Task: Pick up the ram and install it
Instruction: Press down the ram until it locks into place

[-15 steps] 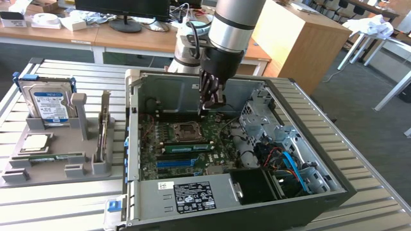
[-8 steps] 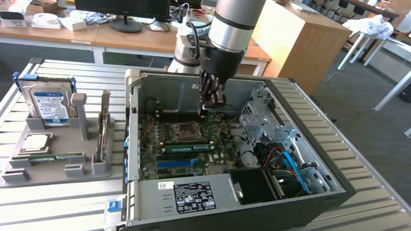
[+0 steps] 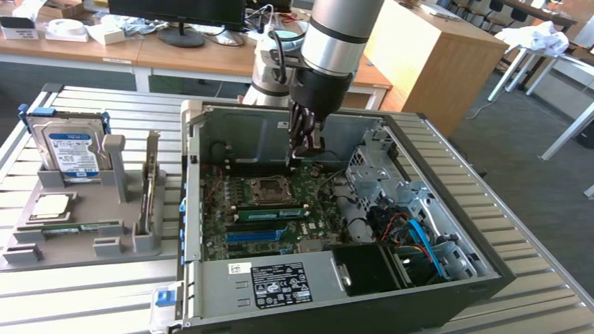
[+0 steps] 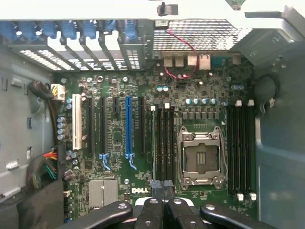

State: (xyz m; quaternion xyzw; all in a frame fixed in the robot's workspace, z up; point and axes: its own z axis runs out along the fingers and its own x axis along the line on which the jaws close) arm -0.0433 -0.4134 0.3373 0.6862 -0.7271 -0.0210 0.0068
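Observation:
The ram (image 3: 269, 212) is a long green stick standing on edge in a motherboard slot beside the empty processor socket (image 3: 269, 188). In the wrist view the ram (image 4: 153, 143) shows edge-on as a thin pale line in the slot row next to the socket (image 4: 200, 155). My gripper (image 3: 304, 154) hangs above the board at the back of the open case, apart from the ram. Its black fingers (image 4: 155, 191) are pressed together with nothing between them.
The open PC case (image 3: 190, 209) lies on a slatted metal table. At the exterior view's left, a grey fixture (image 3: 83, 243) holds a hard drive (image 3: 74, 149), a silver processor (image 3: 51, 205), another green stick (image 3: 69, 227) and an upright card (image 3: 149, 184). Drive cage and cables (image 3: 408, 229) fill the case's right.

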